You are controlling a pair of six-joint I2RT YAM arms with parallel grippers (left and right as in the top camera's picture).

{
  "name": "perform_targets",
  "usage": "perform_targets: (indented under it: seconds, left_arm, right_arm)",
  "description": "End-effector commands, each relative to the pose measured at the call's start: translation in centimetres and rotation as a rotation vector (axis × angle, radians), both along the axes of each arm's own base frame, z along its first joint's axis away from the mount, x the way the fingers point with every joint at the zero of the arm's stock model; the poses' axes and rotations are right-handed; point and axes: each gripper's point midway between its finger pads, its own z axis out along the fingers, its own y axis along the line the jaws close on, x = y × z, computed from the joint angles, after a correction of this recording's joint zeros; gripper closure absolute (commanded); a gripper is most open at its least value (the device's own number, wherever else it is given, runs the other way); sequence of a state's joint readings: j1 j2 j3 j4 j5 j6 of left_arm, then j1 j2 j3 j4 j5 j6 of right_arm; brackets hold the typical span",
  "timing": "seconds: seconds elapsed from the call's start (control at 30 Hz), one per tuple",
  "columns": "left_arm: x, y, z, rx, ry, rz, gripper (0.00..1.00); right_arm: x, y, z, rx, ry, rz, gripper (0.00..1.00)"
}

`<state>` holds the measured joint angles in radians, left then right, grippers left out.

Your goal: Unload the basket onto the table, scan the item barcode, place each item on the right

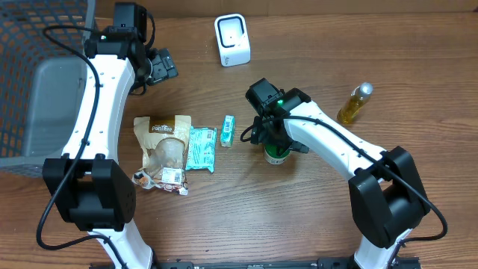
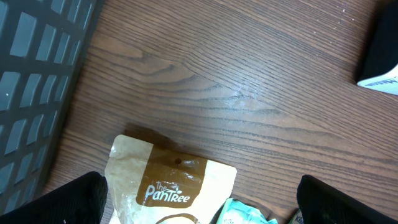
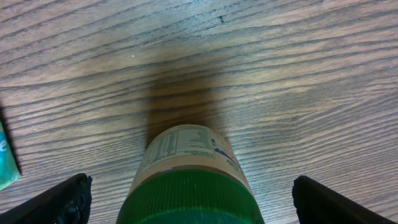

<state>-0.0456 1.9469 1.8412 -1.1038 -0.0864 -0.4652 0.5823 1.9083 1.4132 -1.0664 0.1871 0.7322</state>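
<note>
Right wrist view: I am seeing the right gripper [image 3: 189, 202] standing spread wide, its dark fingers [image 3: 59, 199] sitting at the two bottom corners. The green-lidded jar [image 3: 186, 152] is standing upright between them, label facing the camera. Bare wood is showing on both sides of it, so neither finger is touching it and nothing is being pinched.

From overhead, that jar is sitting near the middle of the table [image 1: 314, 217], a little to the right, half tucked under the right arm's wrist. Just left of it a small green box [image 1: 228, 130] is lying, then a teal packet [image 1: 200, 148], then a brown Pantree pouch [image 1: 163, 142] — the packet and the pouch are lying side by side.

The white scanner [image 1: 232, 40] is standing at the far edge, well apart from the jar. A bottle of yellow liquid [image 1: 355, 103] is standing off to the right.

On the left wrist view the left gripper [image 2: 202, 199] is also spread wide and holding nothing, hanging over bare wood with the far edge of the pouch below it. The grey basket [image 1: 22, 82] is sitting at the far left.
</note>
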Motion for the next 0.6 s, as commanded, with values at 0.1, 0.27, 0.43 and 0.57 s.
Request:
perform_targets:
  seconds: [0.1, 0.27, 0.43, 0.57]
  left_arm:
    - [0.30, -0.13, 1.22, -0.010, -0.033, 0.007, 0.00]
    - [0.30, -0.13, 1.22, -0.010, -0.033, 0.007, 0.00]
    - [0.30, -0.13, 1.22, -0.010, -0.033, 0.007, 0.00]
    - [0.30, -0.12, 1.22, -0.010, -0.033, 0.007, 0.00]
  right_arm:
    - [0.12, -0.08, 1.05, 0.013, -0.027, 0.001, 0.00]
    - [0.15, -0.11, 1.06, 0.011, -0.029, 0.001, 0.00]
    - [-0.27, 0.12, 0.96, 0.021, -0.011, 0.003, 0.02]
    - [-0.73, 0.16, 0.66, 0.018, 0.002, 0.007, 0.04]
